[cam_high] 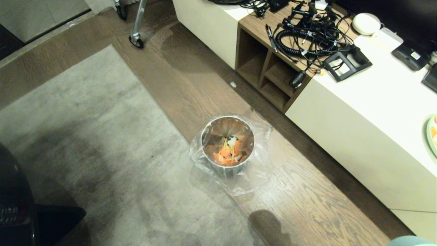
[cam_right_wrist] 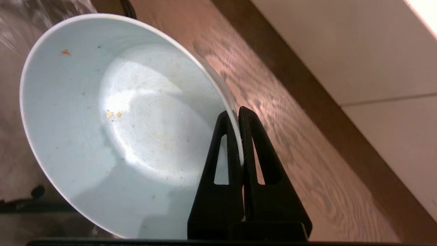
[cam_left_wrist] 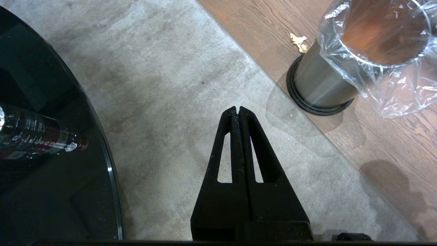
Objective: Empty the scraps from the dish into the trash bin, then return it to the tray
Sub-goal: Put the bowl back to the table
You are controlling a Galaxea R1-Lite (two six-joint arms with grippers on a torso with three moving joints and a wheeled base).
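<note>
The trash bin (cam_high: 208, 131), a shiny metal can lined with a clear bag, stands on the wood floor. The scraps (cam_high: 228, 154), orange and pale pieces, lie at its bottom. In the right wrist view my right gripper (cam_right_wrist: 238, 112) is shut on the rim of the dish (cam_right_wrist: 119, 119), a pale-blue bowl that holds only a few tiny crumbs and hangs over the floor beside the white cabinet. My left gripper (cam_left_wrist: 237, 109) is shut with nothing in it, over the grey rug, with the trash bin (cam_left_wrist: 321, 85) off to one side. The tray is out of view.
A long white cabinet (cam_high: 368, 130) with wooden shelves and a tangle of cables (cam_high: 307, 30) runs along the right. A green plate (cam_high: 432, 133) sits on its top. A black glass table (cam_left_wrist: 51, 136) borders the grey rug (cam_high: 85, 136). A small pale piece (cam_left_wrist: 298, 41) lies on the floor.
</note>
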